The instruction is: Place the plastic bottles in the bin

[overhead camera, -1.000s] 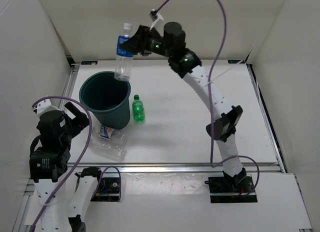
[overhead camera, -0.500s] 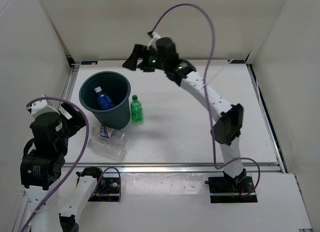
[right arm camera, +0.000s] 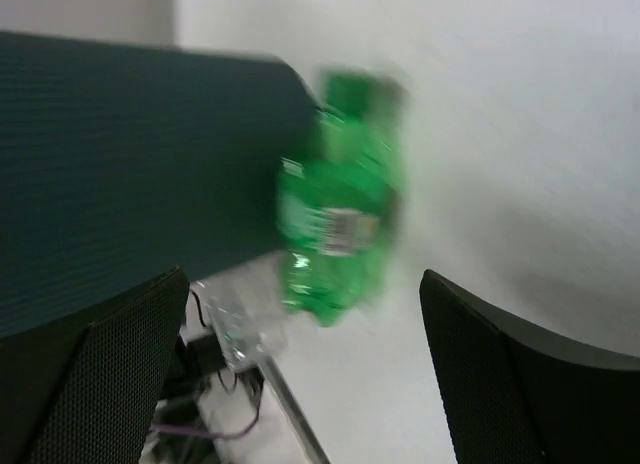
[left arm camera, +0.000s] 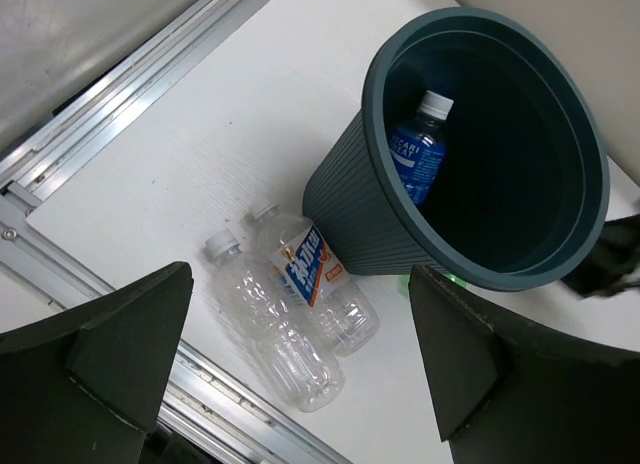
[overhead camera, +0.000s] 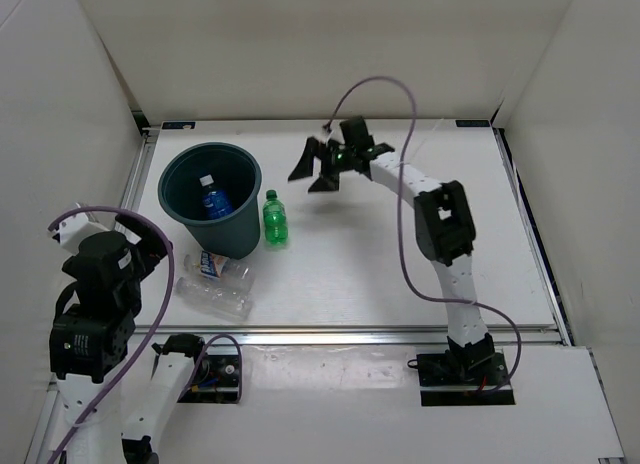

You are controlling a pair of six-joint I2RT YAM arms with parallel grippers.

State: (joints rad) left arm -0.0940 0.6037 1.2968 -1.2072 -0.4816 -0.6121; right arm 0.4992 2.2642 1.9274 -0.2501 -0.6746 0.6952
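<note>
Both tools gape empty: our right tool [overhead camera: 312,174] hangs at 1 o'clock of the green bottle [overhead camera: 274,220] on its side, our left tool [overhead camera: 150,242] near two clear bottles [overhead camera: 215,284] lying at 6 o'clock of the bin [overhead camera: 172,174]. One blue-labelled bottle [overhead camera: 209,196] is inside. With the green bottle just beside the bin wall, we risk a finger catching the bin, rolling the bottle or shoving the bin.

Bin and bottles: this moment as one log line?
bin: blue-label bottle inside; green bottle: lying beside bin; clear bottles: lying on table; left gripper: open; right gripper: open
</note>
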